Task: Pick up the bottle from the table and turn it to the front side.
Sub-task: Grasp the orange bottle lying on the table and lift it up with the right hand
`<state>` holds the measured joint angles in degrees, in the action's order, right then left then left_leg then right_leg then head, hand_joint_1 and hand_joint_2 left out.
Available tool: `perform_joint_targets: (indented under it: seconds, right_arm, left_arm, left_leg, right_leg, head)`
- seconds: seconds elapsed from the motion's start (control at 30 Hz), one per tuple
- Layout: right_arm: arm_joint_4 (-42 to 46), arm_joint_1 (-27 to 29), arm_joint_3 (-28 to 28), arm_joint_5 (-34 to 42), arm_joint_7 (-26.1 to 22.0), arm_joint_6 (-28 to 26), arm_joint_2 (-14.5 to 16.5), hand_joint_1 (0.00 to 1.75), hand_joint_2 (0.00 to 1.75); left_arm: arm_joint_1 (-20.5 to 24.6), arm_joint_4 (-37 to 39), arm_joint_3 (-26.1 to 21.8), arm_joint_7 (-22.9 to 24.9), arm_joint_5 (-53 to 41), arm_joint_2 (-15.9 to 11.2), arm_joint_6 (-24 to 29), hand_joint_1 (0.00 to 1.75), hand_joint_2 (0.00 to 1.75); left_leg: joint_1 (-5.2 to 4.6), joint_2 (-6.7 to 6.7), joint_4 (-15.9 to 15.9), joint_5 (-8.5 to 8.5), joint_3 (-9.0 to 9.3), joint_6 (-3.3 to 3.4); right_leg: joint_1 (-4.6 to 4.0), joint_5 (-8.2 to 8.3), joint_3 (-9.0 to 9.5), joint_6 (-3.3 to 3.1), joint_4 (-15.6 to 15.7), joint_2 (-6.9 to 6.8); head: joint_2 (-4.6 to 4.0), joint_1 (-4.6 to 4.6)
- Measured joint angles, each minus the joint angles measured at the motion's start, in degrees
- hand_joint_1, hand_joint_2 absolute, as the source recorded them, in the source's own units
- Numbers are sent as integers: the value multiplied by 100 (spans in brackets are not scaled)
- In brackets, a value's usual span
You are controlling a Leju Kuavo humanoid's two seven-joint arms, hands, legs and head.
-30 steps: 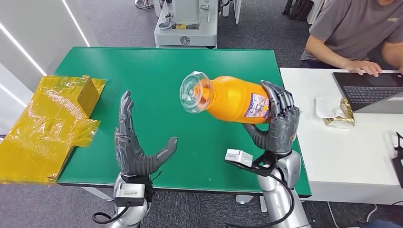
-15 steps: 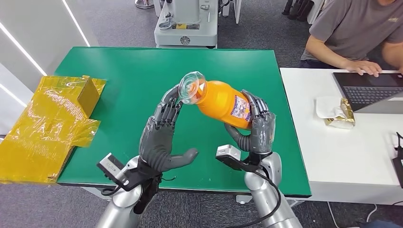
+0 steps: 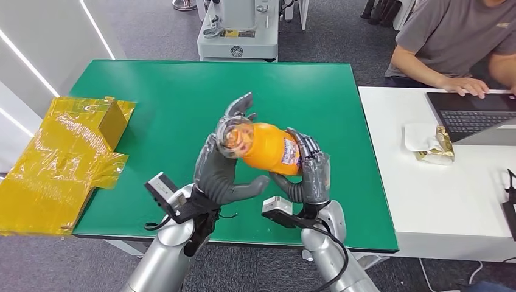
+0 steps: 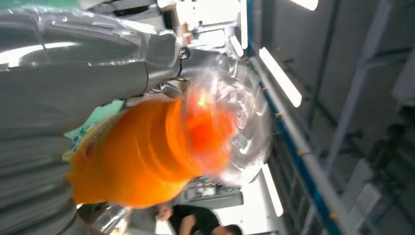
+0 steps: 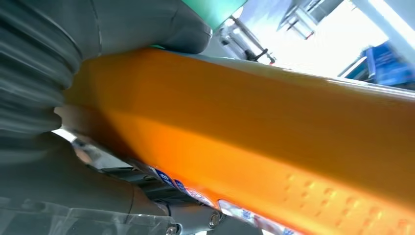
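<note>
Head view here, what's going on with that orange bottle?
The robot's right hand holds the orange plastic bottle with a clear cap on its side above the green table. The left hand is at the bottle's clear end, fingers against it. Whether it grips yet is unclear. A person sits at a laptop nearby.

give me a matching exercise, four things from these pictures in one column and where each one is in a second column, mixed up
Things:
1. orange bottle
2. yellow wrapped box
3. laptop
4. left hand

Places:
A. on the white table, in front of the seated person
B. on the left end of the green table
C. at the clear end of the bottle
D. held above the green table in the right hand

Pairs: 1-D, 2-B, 3-A, 4-C
</note>
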<state>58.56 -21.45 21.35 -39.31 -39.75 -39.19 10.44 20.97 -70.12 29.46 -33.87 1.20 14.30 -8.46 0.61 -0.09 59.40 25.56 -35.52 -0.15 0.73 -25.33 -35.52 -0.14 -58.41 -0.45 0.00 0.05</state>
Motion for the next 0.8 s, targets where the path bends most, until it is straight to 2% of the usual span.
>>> perform_joint_targets:
  seconds: [0.5,0.8]
  right_arm:
    - [251,24,372,194,7,-1,8,175,175]
    - [86,-77,624,264,195,28,5,175,175]
  left_arm:
    - [239,810,0,-27,-31,190,191,0,175]
    - [225,827,0,-34,-223,199,890,0,175]
  left_leg:
    - [1,1,-1,0,-1,0]
    - [0,0,0,0,-1,0]
  right_leg:
    - [0,0,0,0,-1,0]
    - [0,0,0,0,-1,-1]
  head:
    - [0,0]
    - [0,1]
